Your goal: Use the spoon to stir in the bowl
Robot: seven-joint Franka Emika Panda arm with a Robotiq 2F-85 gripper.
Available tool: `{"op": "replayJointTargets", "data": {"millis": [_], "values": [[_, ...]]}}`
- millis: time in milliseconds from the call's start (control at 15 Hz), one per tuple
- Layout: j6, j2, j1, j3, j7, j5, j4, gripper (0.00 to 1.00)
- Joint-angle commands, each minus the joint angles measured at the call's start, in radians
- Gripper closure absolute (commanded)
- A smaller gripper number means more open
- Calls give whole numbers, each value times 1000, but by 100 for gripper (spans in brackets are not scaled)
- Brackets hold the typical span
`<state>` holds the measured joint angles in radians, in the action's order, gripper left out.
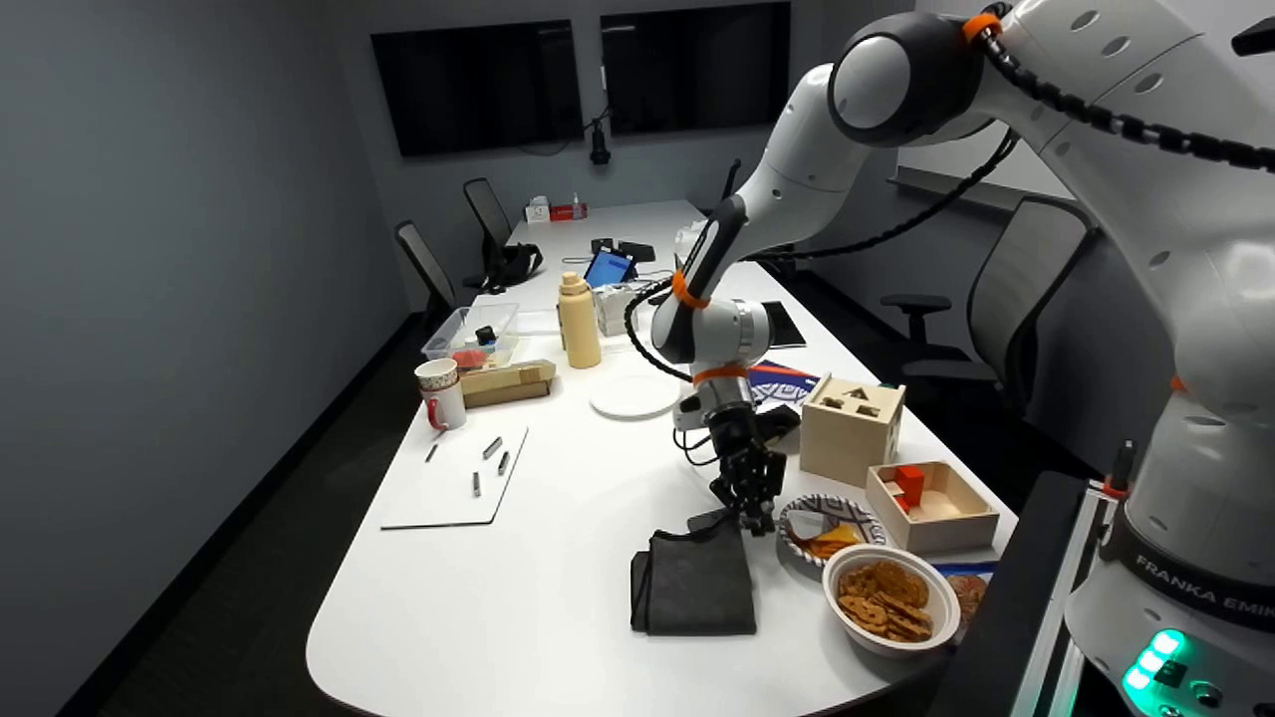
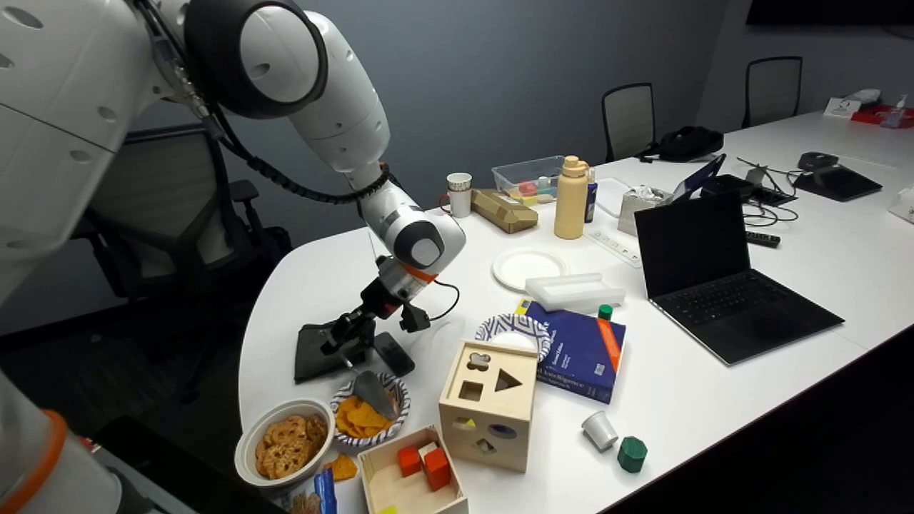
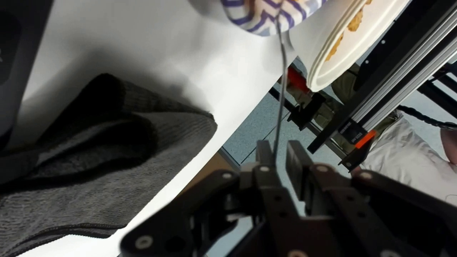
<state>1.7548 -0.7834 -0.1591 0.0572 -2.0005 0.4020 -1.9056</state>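
Nearest, my wrist view gives me the gripper [image 3: 281,151]: its pads stand narrowly apart, the thin handle of the spoon [image 3: 280,107] meeting the edge of one. Floor [image 3: 253,117] shows through beside the other pad, so I cannot tell whether the handle is clamped. That view also brings out the coarse weave of the folded dark grey cloth [image 3: 117,192], which looks smooth in both exterior views. It catches only part of the bowl [image 2: 401,407]; an exterior view gives me the whole round, its blue-and-white zigzag wall and orange chips [image 2: 359,420], with the spoon's smooth grey head tilted over them inside the rim. Just beside it sits a larger plain white bowl [image 2: 246,457] of brown, pitted crisps [image 2: 289,444]. Both exterior views show the open wooden tray [image 2: 389,485] with red blocks [image 2: 437,469], then the pale wooden cube [image 2: 489,408]; in an exterior view I see clover, square and triangle holes on its top. Farther back I get a blue book [image 2: 578,350] and an open black laptop [image 2: 735,314]; across the room, rectangular wall screens [image 1: 478,90].
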Motion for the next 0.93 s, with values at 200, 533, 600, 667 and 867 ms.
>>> {"op": "replayJointTargets", "data": {"millis": [200,533,600,667,867], "values": [[-38,-18,-14,12,41,-30,44,26],[-53,-20,-21,12,36,-33,53,0],[-52,-18,-21,12,35,-35,53,0],[-49,-14,-21,11,37,-35,49,0],[-35,-1,-17,10,46,-33,35,0]]}}
